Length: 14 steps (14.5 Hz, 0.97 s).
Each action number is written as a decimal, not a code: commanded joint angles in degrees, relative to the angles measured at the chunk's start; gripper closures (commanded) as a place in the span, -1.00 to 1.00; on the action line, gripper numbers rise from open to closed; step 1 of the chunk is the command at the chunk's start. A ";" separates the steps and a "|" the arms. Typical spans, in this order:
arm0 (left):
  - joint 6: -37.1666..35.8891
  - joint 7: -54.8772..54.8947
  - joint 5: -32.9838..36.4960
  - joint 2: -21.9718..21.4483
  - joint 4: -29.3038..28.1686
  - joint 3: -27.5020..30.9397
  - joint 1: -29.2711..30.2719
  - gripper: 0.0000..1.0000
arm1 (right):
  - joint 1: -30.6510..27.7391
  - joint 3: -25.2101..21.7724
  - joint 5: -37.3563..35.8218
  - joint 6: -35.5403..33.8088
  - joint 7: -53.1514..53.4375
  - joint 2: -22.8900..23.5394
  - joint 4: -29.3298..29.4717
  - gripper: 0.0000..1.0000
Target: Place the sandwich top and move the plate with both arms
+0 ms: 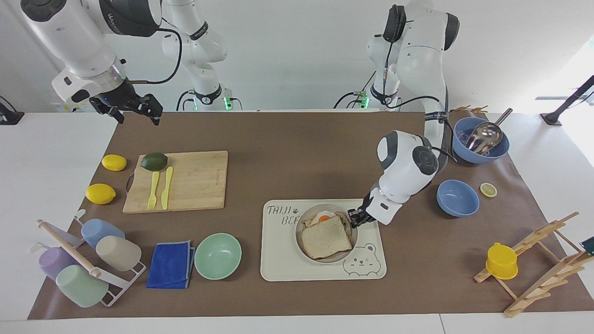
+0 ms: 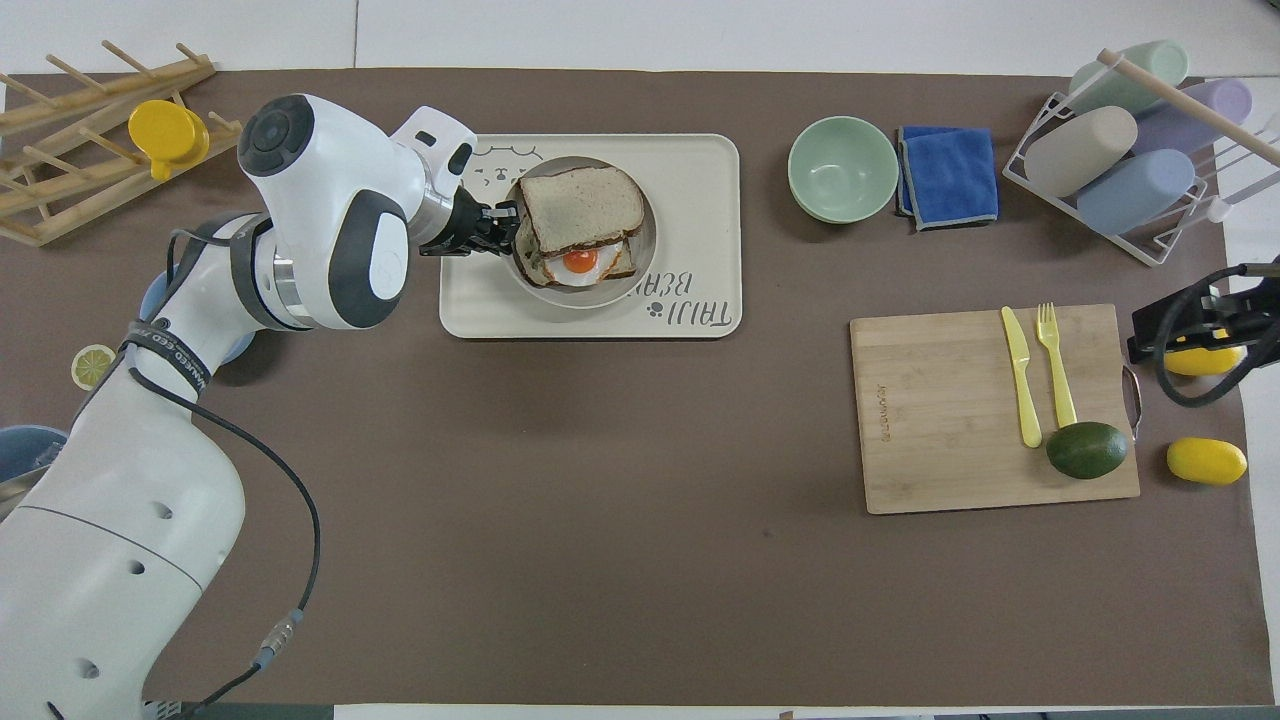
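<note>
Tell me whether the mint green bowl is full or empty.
Empty: the overhead view shows the mint green bowl with a bare inside, beside the blue cloth.

A brown mat (image 1: 297,139) covers the white worktop (image 1: 46,153). On the mat lie a cream tray (image 1: 287,264), a wooden cutting board (image 1: 195,181), a green bowl (image 1: 218,256), a folded blue cloth (image 1: 171,264), two lemons (image 1: 100,193) and two blue bowls (image 1: 457,198). A cup rack (image 1: 116,290) and a wooden drying rack (image 1: 538,273) stand at its two ends.

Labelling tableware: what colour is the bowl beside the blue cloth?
Mint green bowl; clearest in the overhead view.
</note>
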 commanded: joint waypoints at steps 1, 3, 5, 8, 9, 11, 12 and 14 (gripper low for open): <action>0.61 1.23 -0.61 -0.95 -0.69 0.17 -0.06 -0.69 | -0.80 0.33 1.50 0.12 -1.10 -0.93 -0.93 -1.00; -0.18 1.23 -0.61 -0.95 0.10 0.17 0.29 -1.00 | -0.89 0.33 1.50 0.12 -1.10 -0.93 -0.93 -1.00; -3.24 1.14 -0.70 -2.09 0.80 0.26 2.04 -1.00 | -0.80 0.24 1.50 0.12 -1.10 -0.93 -0.93 -1.00; -9.65 1.40 -0.44 -8.58 0.10 0.61 5.81 -1.00 | -0.80 0.24 1.50 0.12 -1.10 -0.93 -0.93 -1.00; -12.90 1.49 0.87 -10.78 0.10 1.05 6.44 -1.00 | -0.89 0.24 1.50 0.12 -1.10 -0.93 -0.93 -1.00; -19.67 1.49 7.88 -16.31 0.10 1.93 6.88 -1.00 | -0.80 0.24 1.50 0.12 -1.10 -0.93 -0.93 -1.00; -22.14 1.58 9.65 -18.60 0.10 1.93 8.02 -1.00 | -0.80 0.24 1.50 0.12 -1.10 -0.93 -0.93 -1.00; -26.88 4.46 10.98 -22.91 -0.42 1.93 9.78 -1.00 | -0.80 0.24 1.50 0.12 -1.10 -0.93 -0.93 -1.00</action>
